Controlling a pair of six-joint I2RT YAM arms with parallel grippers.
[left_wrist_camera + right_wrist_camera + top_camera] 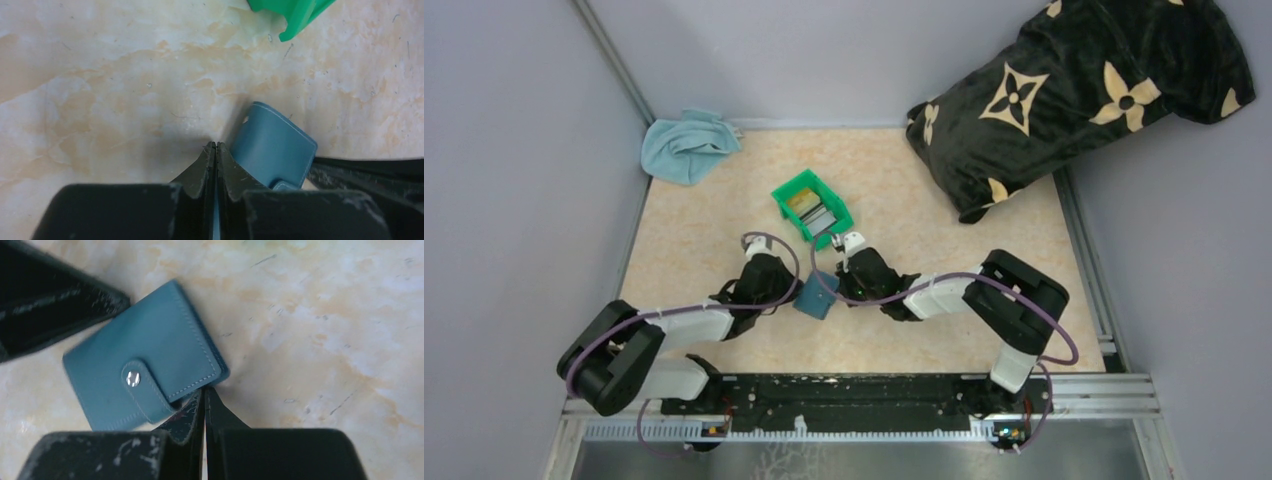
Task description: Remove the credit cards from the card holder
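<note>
Clenched tip to tip, my left gripper (215,145) presses against one edge of the snapped-shut card holder (145,360). My right gripper (204,390), equally closed and empty, noses in at the opposite edge beside the snap tab (133,378) — the holder lies flat on the marbled table (904,335) between them. Just beyond stands a green bin (792,217) holding credit cards (812,208) — one tan, one grey — and at the back lie a blue cloth (686,145) on the left and a dark flowered pillow (1074,95) on the right.

One card holder (150,365). One green bin (796,219), with two credit cards (804,203) showing inside it: one gold, one grey. One blue cloth (686,147). One black patterned pillow (1074,90). Two tools: left tool (216,145), right tool (204,389).
</note>
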